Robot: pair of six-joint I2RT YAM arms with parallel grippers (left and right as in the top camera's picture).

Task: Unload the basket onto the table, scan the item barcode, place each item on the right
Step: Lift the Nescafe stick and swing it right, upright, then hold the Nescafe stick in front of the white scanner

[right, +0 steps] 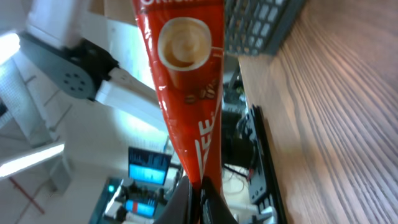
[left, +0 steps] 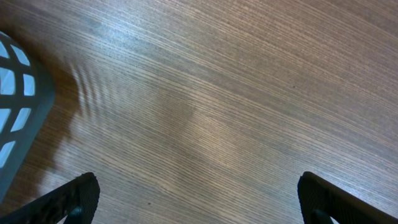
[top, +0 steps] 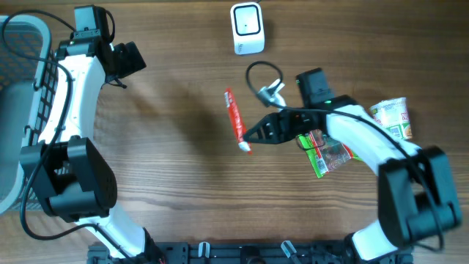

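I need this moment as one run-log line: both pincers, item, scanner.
left pincer: open, empty, over bare wood | right pincer: shut on red sachet, gripped at one end | scanner: apart from sachet

You see the stick pack [top: 234, 119] in the middle of the table [top: 168, 183], the scanner [top: 247, 28] behind it, the basket [top: 18, 110] far left, and the packet [top: 327, 154] and cup [top: 392, 117] on the right.

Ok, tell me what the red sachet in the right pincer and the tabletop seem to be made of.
The red sachet: likely thin plastic or foil laminate, glossy; printed coffee cup picture, light sheen, flat end pinched in the right pincer. The tabletop: wood or wood-look laminate, smooth satin finish; straight brown grain lines, soft glare patches; which one is unclear.
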